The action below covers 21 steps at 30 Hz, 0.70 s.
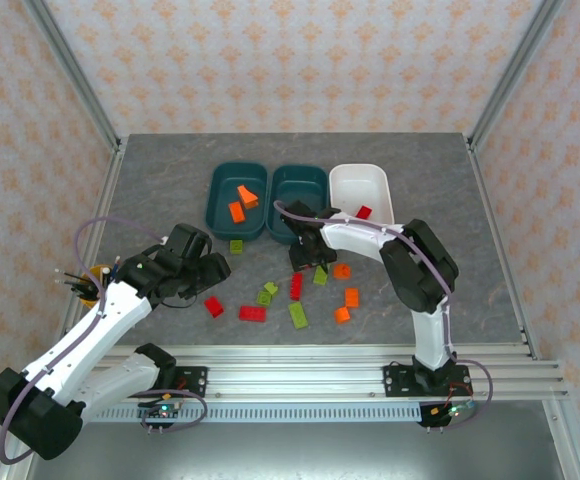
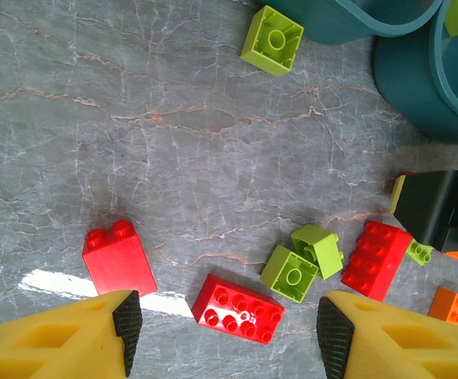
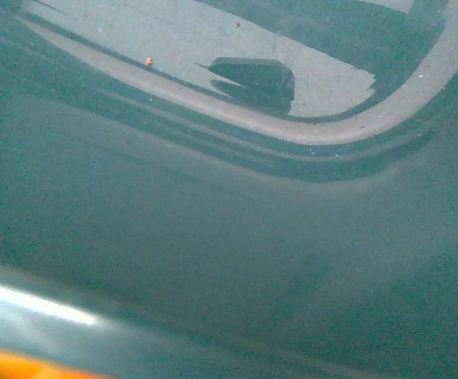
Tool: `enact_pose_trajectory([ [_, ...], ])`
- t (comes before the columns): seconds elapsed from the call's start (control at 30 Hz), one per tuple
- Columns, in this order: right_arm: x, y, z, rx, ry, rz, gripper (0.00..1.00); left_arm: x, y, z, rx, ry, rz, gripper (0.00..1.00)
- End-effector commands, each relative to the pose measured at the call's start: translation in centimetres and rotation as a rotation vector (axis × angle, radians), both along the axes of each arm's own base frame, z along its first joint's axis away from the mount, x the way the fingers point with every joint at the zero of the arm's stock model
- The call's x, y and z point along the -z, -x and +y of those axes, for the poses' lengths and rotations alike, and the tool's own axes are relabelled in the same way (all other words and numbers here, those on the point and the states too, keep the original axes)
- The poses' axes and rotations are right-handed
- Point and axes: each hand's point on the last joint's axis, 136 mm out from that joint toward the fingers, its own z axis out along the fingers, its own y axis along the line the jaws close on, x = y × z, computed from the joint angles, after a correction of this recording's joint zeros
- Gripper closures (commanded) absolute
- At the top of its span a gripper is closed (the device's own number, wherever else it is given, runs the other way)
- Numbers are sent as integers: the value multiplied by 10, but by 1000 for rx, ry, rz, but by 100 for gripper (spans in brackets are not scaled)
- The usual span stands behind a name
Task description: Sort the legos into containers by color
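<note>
**Student:** Where do the bricks lie?

**Instructor:** Most are loose on the surface (image 1: 170,180), scattered between the two arms. They are red, orange and green, near one another but mostly apart. Two orange bricks (image 1: 242,204) sit in the left teal tub (image 1: 216,195). One red brick (image 1: 364,212) sits in the white tub (image 1: 355,176).

**Student:** And the jaws?

**Instructor:** The jaws of the left arm (image 1: 100,320) stand wide with nothing between them. They are held high and to one side of a flat red brick (image 2: 238,308), and an upright red brick (image 2: 118,257) is well below the pads (image 2: 126,320). The jaws of the right arm (image 1: 355,238) are at the near wall of the middle teal tub (image 1: 320,184). Whether they are apart, closed or carrying something cannot be told.

**Student:** How would such a brick handle?

**Instructor:** It is probably light, rigid and smooth-sided. It is not likely to be fragile, but it may slip or swivel if pinched at a corner. The best hold is likely across the two long flat sides at mid-length, with the jaws square to the brick. That approach should also keep clear of the neighbouring green pair (image 2: 304,260).
</note>
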Motion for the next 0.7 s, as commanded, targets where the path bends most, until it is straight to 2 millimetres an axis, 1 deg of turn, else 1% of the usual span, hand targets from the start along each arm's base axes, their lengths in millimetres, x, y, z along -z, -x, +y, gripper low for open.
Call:
enact_pose_trajectory([
  [0.0, 0, -5, 5, 7, -4, -8, 42, -6, -4, -2, -4, 2, -22, 36],
  [0.2, -6, -5, 7, 9, -14, -23, 51, -5, -3, -1, -5, 2, -20, 36],
  [0.33, -25, -2, 7, 13, -22, -63, 54, -8, -5, -5, 8, 19, -36, 36],
  [0.43, -46, 4, 2, 31, -35, -96, 55, -20, -11, -20, 61, 75, -86, 35],
  [0.5, -61, 7, -5, 56, -50, -121, 55, -30, -15, -30, 96, 102, -120, 35],
  [0.6, -89, 11, -21, 90, -51, -169, 56, -45, -22, -46, 148, 130, -155, 35],
  [0.67, -106, 10, -33, 117, -47, -195, 56, -53, -26, -54, 167, 137, -169, 35],
])
